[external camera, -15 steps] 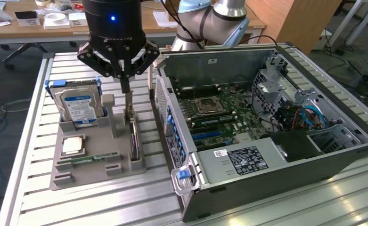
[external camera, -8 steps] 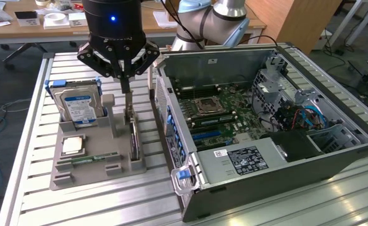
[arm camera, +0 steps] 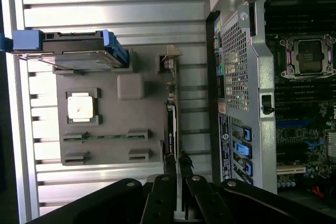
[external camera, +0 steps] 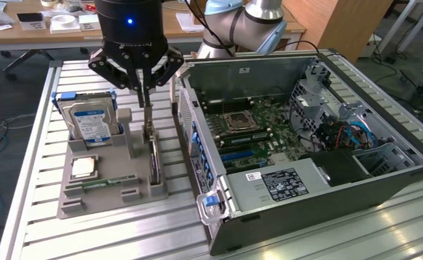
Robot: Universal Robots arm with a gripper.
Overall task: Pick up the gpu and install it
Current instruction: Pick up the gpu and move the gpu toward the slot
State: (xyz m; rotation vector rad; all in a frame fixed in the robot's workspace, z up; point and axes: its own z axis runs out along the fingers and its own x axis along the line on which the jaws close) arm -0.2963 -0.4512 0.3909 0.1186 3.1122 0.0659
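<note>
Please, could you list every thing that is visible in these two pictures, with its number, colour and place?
table: one, silver slatted metal, under everything.
holder: one, grey, on the table at the exterior view's left.
hard drive: one, silver with blue-white label and blue frame, upright at the holder's far end.
CPU chip: one, silvery, flat in a holder pocket.
RAM stick: one, green, lying in the holder near the chip.
gpu: one, dark, on edge in the holder's slot beside the case.
computer case: one, dark grey, open, at the exterior view's right.
motherboard: one, green, inside the case.
arm: one, grey, behind the case.
gripper: one, black, shut on the gpu's top edge.
</note>
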